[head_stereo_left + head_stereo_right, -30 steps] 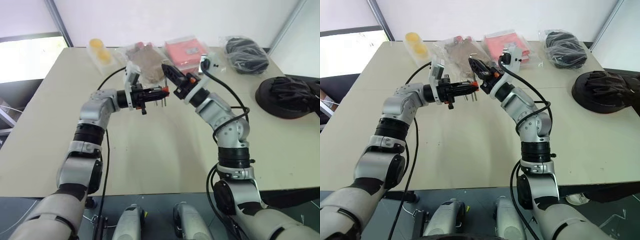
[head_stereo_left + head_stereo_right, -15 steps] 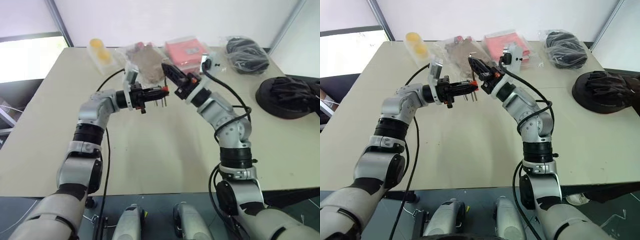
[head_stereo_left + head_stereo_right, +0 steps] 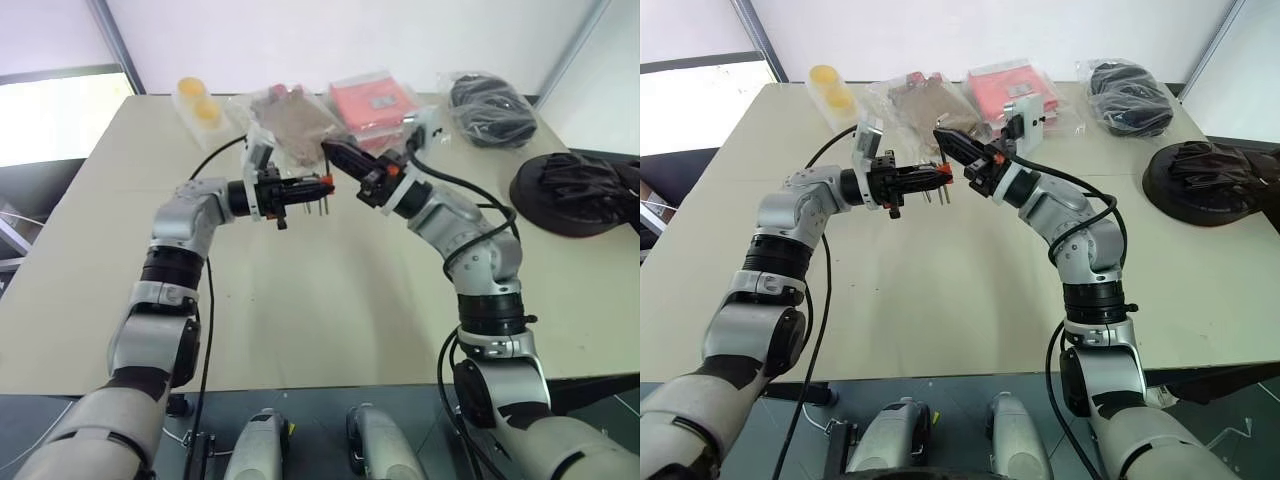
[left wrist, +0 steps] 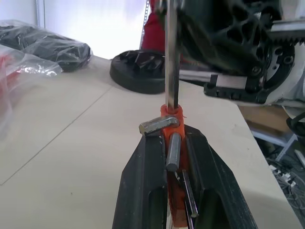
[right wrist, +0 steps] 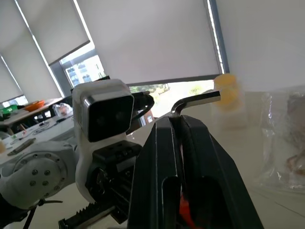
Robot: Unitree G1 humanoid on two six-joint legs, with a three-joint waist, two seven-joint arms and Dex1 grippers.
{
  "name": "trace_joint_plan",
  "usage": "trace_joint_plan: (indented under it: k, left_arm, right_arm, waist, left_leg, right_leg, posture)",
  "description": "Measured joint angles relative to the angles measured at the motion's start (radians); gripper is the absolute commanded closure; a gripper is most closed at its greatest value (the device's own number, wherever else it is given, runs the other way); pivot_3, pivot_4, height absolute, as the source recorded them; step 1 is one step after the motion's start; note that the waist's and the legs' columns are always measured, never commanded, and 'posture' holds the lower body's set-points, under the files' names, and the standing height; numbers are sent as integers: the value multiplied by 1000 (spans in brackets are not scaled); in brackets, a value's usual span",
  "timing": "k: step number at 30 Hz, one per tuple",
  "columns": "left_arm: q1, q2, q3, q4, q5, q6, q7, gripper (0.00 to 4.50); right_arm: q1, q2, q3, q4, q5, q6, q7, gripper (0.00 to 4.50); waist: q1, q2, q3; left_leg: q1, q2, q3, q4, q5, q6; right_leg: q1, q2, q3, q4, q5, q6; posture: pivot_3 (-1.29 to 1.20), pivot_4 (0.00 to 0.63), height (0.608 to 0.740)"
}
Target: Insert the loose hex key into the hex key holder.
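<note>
Right arm's elbow swung outward since the earlier frame; both pincers meet above the tabletop (image 3: 300, 300).
Right pincer (image 3: 335, 152) clenched on the loose hex key (image 5: 195, 101), its shaft meeting the hex key holder (image 4: 172, 125), which the left pincer (image 3: 322, 184) grips level.

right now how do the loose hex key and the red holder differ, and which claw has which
The loose hex key is a bare grey metal rod with a bent end; the holder is a red-orange plastic block with several keys sticking out.
The right claw is shut on the loose hex key; the left claw is shut on the holder.
Shared: both are held up above the table, close together.
</note>
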Motion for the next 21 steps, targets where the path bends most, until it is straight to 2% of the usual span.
trace_joint_plan:
  k: [9, 12, 17, 21]
  left_arm:
    - [0, 4, -8, 0, 22, -24, -2, 4500]
    - [0, 5, -11, -2, 28, -34, -1, 4500]
    - [0, 5, -12, -18, 29, -49, -2, 4500]
    - [0, 10, -13, -20, 28, -47, 0, 4500]
  right_arm:
    - [0, 11, -18, 4, 2, 22, -8, 4451]
    - [0, 13, -20, 9, 3, 35, -9, 3484]
    - [9, 17, -22, 32, 5, 59, -18, 1013]
    - [36, -35, -31, 14, 23, 89, -2, 1013]
  waist:
    - [0, 0, 0]
    - [0, 0, 0]
    - [1, 0, 0]
    - [5, 0, 0]
  left_leg:
    - [0, 0, 0, 0, 0, 0]
    - [0, 0, 0, 0, 0, 0]
    - [0, 0, 0, 0, 0, 0]
    - [0, 0, 0, 0, 0, 0]
  right_leg:
    - [0, 0, 0, 0, 0, 0]
    - [0, 0, 0, 0, 0, 0]
    - [0, 0, 0, 0, 0, 0]
    - [0, 0, 0, 0, 0, 0]
  posture:
    - [0, 150, 740]
    - [0, 150, 740]
    - [0, 150, 740]
    - [0, 150, 740]
